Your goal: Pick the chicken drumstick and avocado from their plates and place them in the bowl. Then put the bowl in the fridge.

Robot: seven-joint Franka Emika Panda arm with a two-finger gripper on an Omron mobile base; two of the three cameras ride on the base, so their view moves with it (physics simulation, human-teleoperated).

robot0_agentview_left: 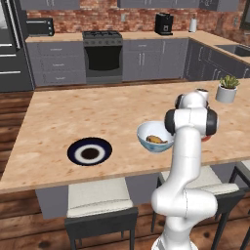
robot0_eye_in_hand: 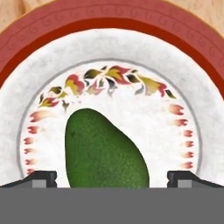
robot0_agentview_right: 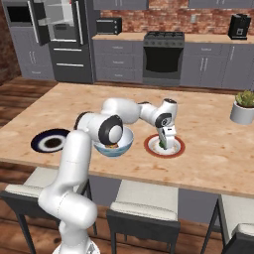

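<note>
The dark green avocado (robot0_eye_in_hand: 105,151) lies on the white plate with the red-brown rim (robot0_eye_in_hand: 112,39). My gripper (robot0_eye_in_hand: 112,179) hangs just above it, open, with one fingertip on each side of the fruit. In the right base view the gripper (robot0_agentview_right: 165,140) points straight down onto that plate (robot0_agentview_right: 179,149). The pale blue-white bowl (robot0_agentview_left: 146,139) (robot0_agentview_right: 125,145) stands to its left, half behind my arm, with the golden-brown chicken drumstick (robot0_agentview_left: 155,140) (robot0_agentview_right: 112,146) inside it. The navy plate (robot0_agentview_left: 100,146) (robot0_agentview_right: 39,139) sits bare further left. The fridge (robot0_agentview_right: 64,39) stands at the far left wall.
A potted plant (robot0_agentview_left: 227,88) (robot0_agentview_right: 243,106) stands near the counter's right end. Stools (robot0_agentview_left: 100,205) (robot0_agentview_right: 144,203) are tucked under the near edge. An oven (robot0_agentview_left: 103,56) and a coffee machine (robot0_agentview_left: 163,23) line the back wall.
</note>
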